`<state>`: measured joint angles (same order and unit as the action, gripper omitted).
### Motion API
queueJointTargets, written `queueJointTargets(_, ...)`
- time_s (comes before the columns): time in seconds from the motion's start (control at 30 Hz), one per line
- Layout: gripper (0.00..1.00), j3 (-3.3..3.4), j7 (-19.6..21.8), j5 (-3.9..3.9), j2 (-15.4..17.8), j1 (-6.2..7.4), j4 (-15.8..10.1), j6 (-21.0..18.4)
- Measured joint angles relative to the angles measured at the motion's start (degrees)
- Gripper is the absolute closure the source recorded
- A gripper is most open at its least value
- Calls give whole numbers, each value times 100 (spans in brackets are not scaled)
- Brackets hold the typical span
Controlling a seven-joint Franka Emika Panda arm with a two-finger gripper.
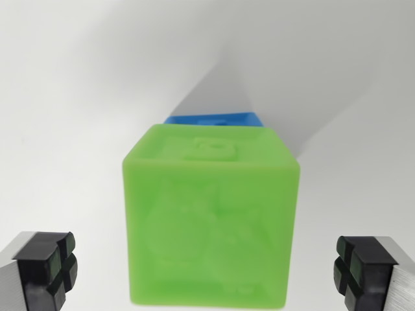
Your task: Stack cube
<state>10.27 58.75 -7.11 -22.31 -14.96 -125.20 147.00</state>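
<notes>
Green cube [211,217] fills the middle of the wrist view stacked on a blue cube, squarely between the two fingers of the end effector [207,269]. From the view's left: the left pad [48,265] stands clear of the cube's left face, then the cube, then the right pad [356,262] clear of its right face. So the end effector is spread, pinching nothing. The blue cube [214,120] peeks out from under the green one, which rests on it.
</notes>
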Motion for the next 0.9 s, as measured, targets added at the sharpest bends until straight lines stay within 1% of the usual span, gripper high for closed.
queueJointTargets(0.1,0,19,24,37,116,11,-6,-105)
queueJointTargets(0.4,0,81,125,194,556,49,-7,-531)
queueJointTargets(0.63,0,97,204,312,885,52,45,-898)
queueJointTargets(0.9,0,103,285,426,1220,51,155,-1331)
